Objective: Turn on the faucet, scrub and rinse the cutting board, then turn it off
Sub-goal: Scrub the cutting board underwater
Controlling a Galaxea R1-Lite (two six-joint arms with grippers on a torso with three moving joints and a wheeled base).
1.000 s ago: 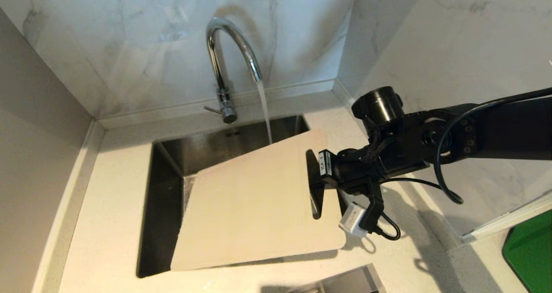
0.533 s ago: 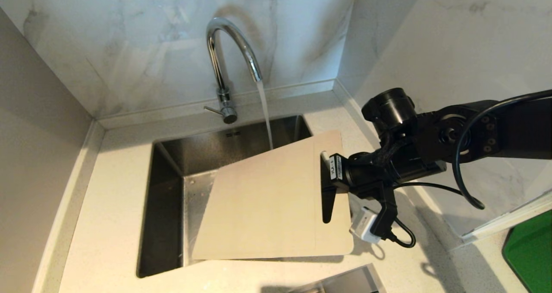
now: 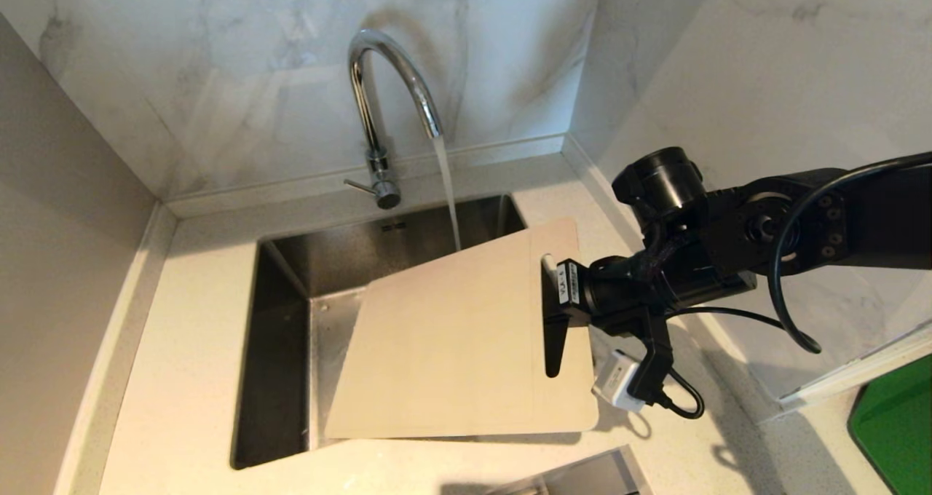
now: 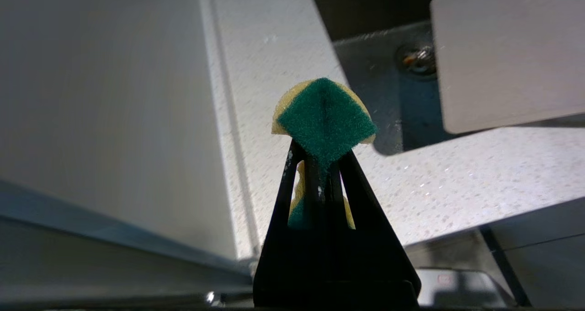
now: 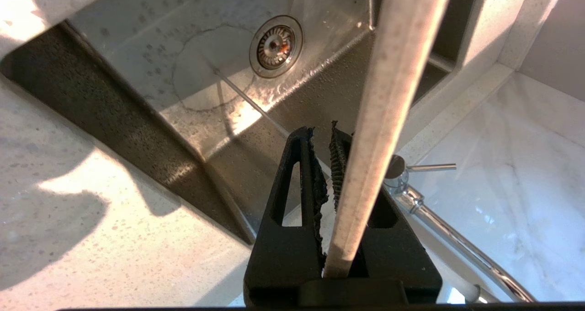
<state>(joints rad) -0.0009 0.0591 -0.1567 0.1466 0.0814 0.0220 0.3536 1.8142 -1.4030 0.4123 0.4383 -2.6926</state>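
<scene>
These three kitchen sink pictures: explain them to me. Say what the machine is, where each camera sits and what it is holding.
It is a two-armed robot. The wide picture comes from its head, looking down at a steel sink set in a pale countertop, with the faucet running. The other two come from cameras on its wrists, behind the fingers. The right gripper clamps the handle end of the cutting board, holding it tilted over the sink; its wrist view shows the board edge-on between the fingers. The left gripper, outside the head view, is shut on a yellow and green sponge, off to the side of the board.
</scene>
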